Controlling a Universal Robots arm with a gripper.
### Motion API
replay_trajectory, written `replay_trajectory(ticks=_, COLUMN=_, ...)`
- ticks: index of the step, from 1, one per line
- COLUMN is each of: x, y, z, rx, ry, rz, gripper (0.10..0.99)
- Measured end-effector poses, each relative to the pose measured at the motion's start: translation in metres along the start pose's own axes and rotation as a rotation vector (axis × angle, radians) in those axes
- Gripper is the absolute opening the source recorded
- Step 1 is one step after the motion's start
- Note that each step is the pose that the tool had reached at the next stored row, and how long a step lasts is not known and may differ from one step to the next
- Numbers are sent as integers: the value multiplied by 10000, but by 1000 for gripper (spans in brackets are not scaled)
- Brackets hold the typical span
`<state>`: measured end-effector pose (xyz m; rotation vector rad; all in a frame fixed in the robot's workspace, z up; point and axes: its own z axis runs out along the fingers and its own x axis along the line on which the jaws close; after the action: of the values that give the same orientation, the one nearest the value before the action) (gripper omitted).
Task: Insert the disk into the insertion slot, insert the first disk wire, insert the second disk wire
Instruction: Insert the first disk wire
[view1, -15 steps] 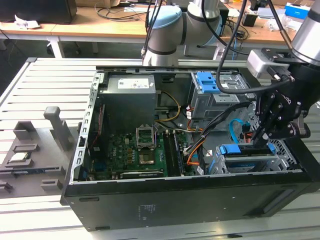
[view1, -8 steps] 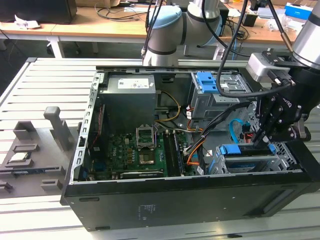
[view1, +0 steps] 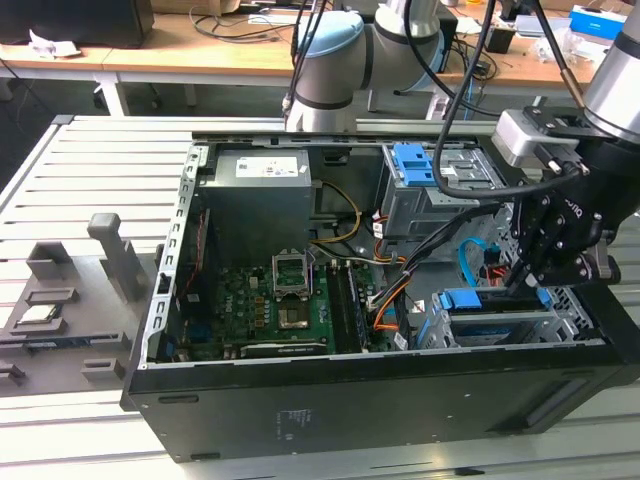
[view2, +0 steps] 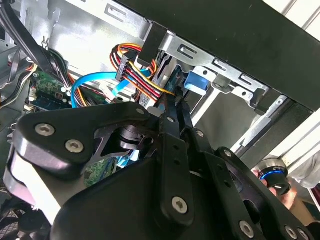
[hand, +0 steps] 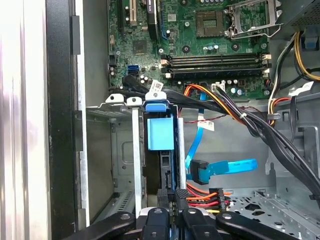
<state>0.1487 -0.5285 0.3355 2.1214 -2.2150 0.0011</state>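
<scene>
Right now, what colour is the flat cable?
Flat cable: light blue, clearest in the first wrist view.

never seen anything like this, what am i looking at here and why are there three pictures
This is a robot arm working inside an open computer case, which lies on its side on a slatted metal table. The exterior view comes from a camera off the arm. Both wrist views come from cameras riding on the arm, so they look past its black gripper into the case. Inside is a green circuit board. The disk, in its blue frame, already sits in the insertion slot, a low silver bay. The gripper is right beside it, next to a bundle of red, yellow and black wires and a flat blue cable. Grey fixtures stand on the table at the exterior view's left.
</scene>
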Motion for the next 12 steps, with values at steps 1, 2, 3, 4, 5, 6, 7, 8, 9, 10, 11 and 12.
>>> replay_trajectory(ticks=1, x=0, y=0, z=1, rx=0, ry=-2, rz=0, gripper=165)
replay_trajectory(ticks=2, x=-1, y=0, z=8, rx=-1, ry=-16, rz=0, gripper=176)
replay_trajectory(ticks=3, x=-1, y=0, z=8, rx=-1, ry=-9, rz=0, gripper=176)
replay_trajectory(ticks=4, x=0, y=0, z=4, rx=-1, ry=-2, rz=0, gripper=176)
replay_trajectory(ticks=5, x=1, y=1, z=-11, rx=0, ry=7, rz=2, gripper=239)
replay_trajectory(ticks=6, x=3, y=3, z=-43, rx=0, ry=6, rz=2, gripper=239)
replay_trajectory(ticks=7, x=6, y=7, z=-114, rx=0, ry=5, rz=2, gripper=239)
replay_trajectory(ticks=8, x=6, y=9, z=-162, rx=0, ry=7, rz=1, gripper=239)
replay_trajectory(ticks=9, x=-2, y=12, z=-206, rx=0, ry=6, rz=1, gripper=239)
replay_trajectory(ticks=10, x=-27, y=17, z=-285, rx=0, ry=8, rz=1, gripper=227)
replay_trajectory(ticks=11, x=-35, y=19, z=-329, rx=0, ry=9, rz=1, gripper=227)
replay_trajectory(ticks=12, x=-42, y=23, z=-384, rx=0, ry=9, rz=1, gripper=161)
